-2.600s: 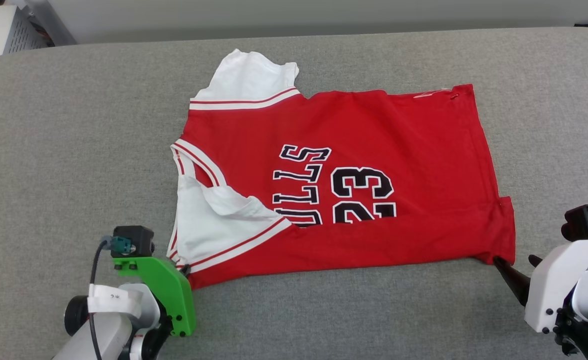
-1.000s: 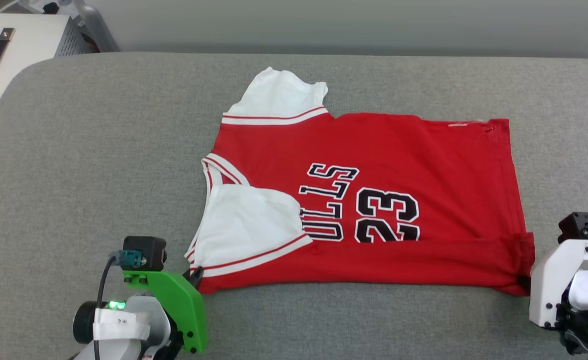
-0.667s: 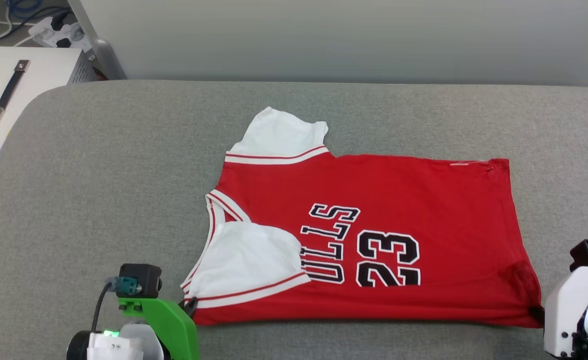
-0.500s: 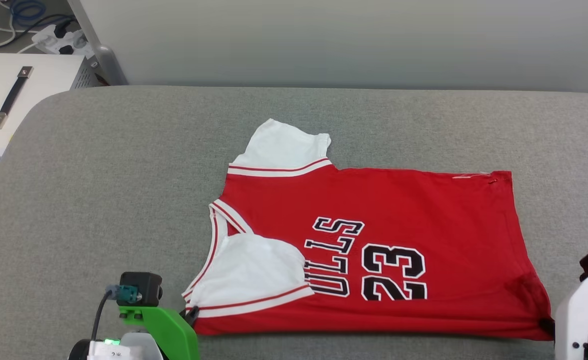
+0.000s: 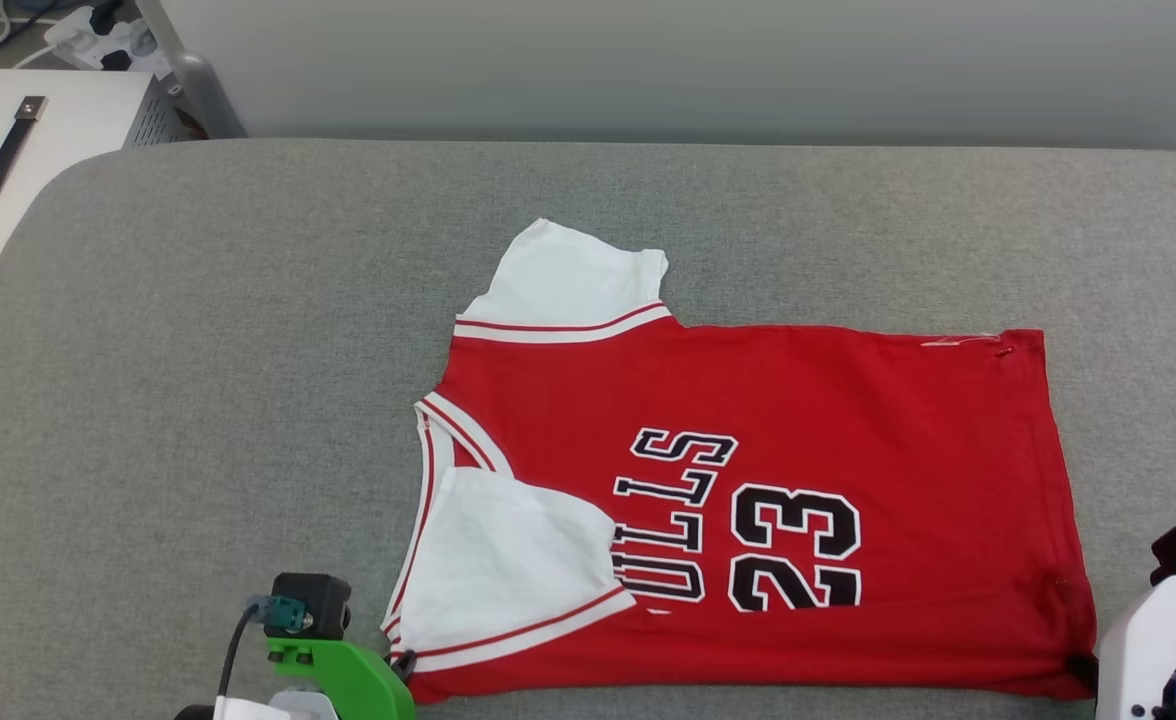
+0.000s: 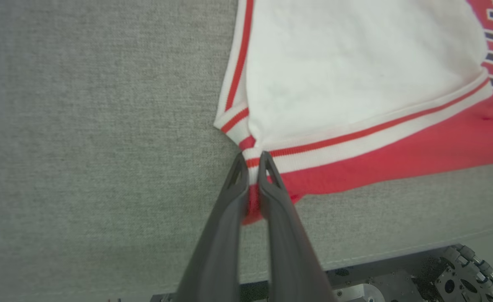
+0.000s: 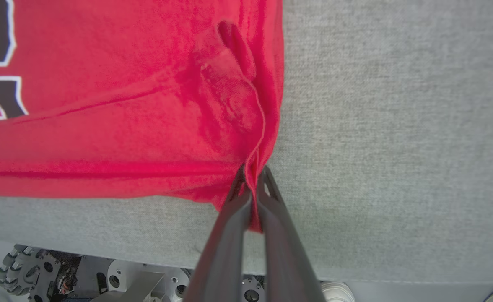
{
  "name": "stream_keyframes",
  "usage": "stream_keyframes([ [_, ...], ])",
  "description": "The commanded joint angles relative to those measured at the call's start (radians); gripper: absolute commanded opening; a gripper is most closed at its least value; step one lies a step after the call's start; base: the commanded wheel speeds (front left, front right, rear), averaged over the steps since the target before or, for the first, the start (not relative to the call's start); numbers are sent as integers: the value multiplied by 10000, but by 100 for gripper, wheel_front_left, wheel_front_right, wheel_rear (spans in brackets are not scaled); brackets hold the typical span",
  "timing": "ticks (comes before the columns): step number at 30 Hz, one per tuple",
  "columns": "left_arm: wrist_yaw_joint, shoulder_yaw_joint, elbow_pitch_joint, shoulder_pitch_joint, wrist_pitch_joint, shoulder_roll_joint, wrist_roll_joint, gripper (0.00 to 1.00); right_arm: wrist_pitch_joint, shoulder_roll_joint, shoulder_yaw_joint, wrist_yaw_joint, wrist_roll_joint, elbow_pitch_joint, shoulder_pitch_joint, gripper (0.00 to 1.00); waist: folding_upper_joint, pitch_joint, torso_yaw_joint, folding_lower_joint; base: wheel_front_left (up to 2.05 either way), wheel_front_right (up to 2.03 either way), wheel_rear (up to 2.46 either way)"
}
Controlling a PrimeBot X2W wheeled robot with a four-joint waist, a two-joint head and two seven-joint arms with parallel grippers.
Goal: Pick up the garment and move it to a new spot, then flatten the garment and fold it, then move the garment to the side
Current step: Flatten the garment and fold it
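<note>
Right, shirt (image 5: 798,400) lies sideways: left tool (image 6: 252,161) clamped on its near sleeve corner, right tool (image 7: 251,176) on its near hem corner.

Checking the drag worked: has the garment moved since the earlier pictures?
Yes. The garment has slid toward the robot: the gap between its far sleeve and the table's far edge has widened.

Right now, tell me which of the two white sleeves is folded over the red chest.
The near sleeve, by the left gripper: it lies folded over the print on the garment, while the far sleeve sticks out onto the table.
</note>
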Motion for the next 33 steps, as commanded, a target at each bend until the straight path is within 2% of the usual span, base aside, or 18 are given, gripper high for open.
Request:
stream_keyframes([
  [1, -66, -13, 136, -157, -103, -54, -50, 0, -157, 47, 43, -15, 45, 127, -92, 0, 0, 78, 13, 0, 0, 0, 0],
  [11, -441, -164, 825, -485, -436, -336, 17, 0, -881, -39, 453, -15, 174, 852, -359, 0, 0, 150, 26, 0, 0, 0, 0],
  [12, -451, -181, 868, -506, -446, -347, 30, 29, -941, -75, 524, -15, 172, 899, -374, 22, 0, 109, 19, 0, 0, 0, 0],
  [13, -436, -201, 897, -521, -451, -338, 69, 88, -1014, -99, 570, -15, 174, 928, -378, 84, 0, 73, 12, 0, 0, 0, 0],
  [14, -397, -203, 914, -538, -462, -324, 106, 100, -1107, -96, 616, -15, 220, 955, -390, 100, 0, 25, 2, 0, 0, 0, 0],
  [22, -137, -1, 128, -716, -592, 75, 374, 100, -1507, -109, 834, -15, 582, 208, -456, 100, 0, -325, -205, 0, 0, 0, 0],
  [24, -113, 95, -230, -892, -501, 279, 432, 100, -1480, -63, 833, -15, 647, -240, -443, 100, 0, -317, -327, 0, 0, 0, 0],
  [25, -148, 254, -894, -1442, -68, 574, 420, 100, -1331, -2, 816, -15, 645, -1000, -448, 100, 0, -135, -556, 0, 0, 0, 0],
  [26, -176, 280, -1063, -1672, 138, 680, 432, 100, -1255, 10, 831, -15, 631, -1214, -458, 100, 0, -47, -640, 0, 0, 0, 0],
  [31, -773, 428, -1241, -3590, 1451, 1262, 440, 100, -919, 138, 1043, -15, 570, -2368, -771, 100, 0, 703, -1219, 0, 0, 0, 0],
  [33, -1070, 508, -1072, -4470, 2017, 1287, 255, 100, -846, 206, 1179, -15, 591, -2724, -921, 100, 0, 1065, -1467, 0, 0, 0, 0],
])
